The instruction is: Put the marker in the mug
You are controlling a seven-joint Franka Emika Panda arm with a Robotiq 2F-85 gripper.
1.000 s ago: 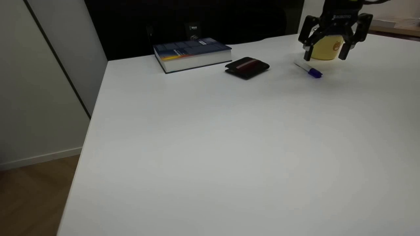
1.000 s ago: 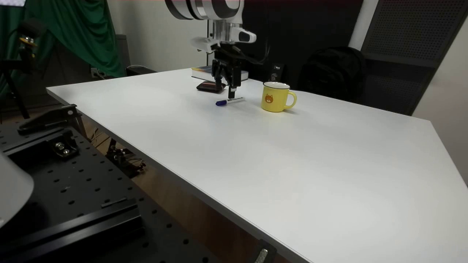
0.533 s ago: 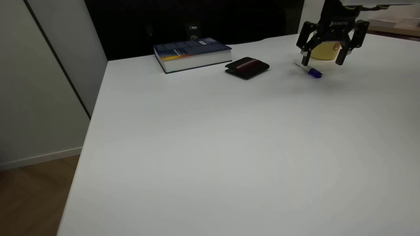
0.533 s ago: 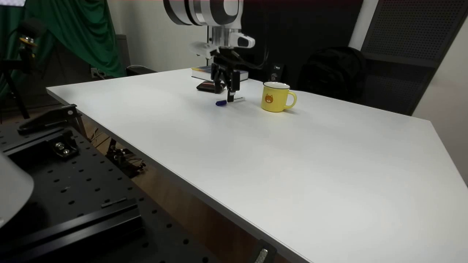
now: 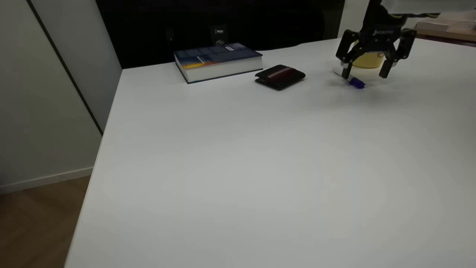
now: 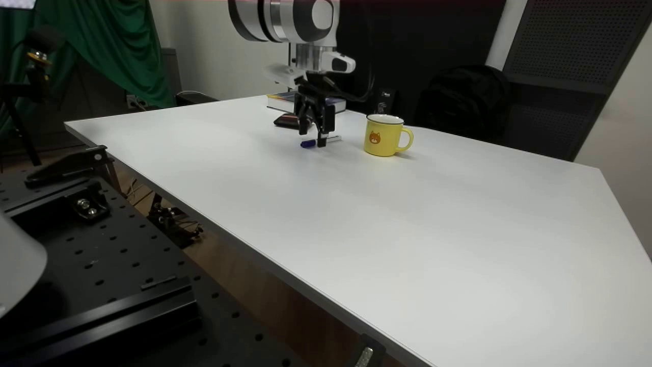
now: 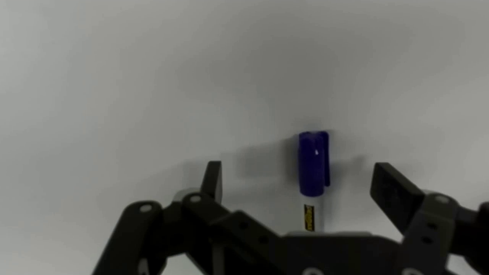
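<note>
The marker lies on the white table, with a white body and a dark blue cap [image 5: 357, 83], which also shows in an exterior view [image 6: 307, 143]. My gripper [image 5: 365, 74] is open and points down at the marker, low over the table; it also shows in an exterior view [image 6: 313, 136]. In the wrist view the marker [image 7: 312, 164] lies lengthwise between the open fingers of my gripper [image 7: 300, 175], apart from both. The palm hides its lower end. The yellow mug [image 6: 382, 137] stands upright beside the marker; in an exterior view my gripper partly covers the mug [image 5: 368, 60].
A dark wallet [image 5: 280, 77] with a red stripe lies near the marker. A thick blue book [image 5: 219, 59] lies farther along the table's back edge. The mug's handle [image 6: 406, 139] points away from the marker. A black backpack [image 6: 463, 102] is behind the table.
My gripper has moved down toward the table, its fingertips now at about the marker's height. It stays open. The marker, mug, wallet and book have not moved.
</note>
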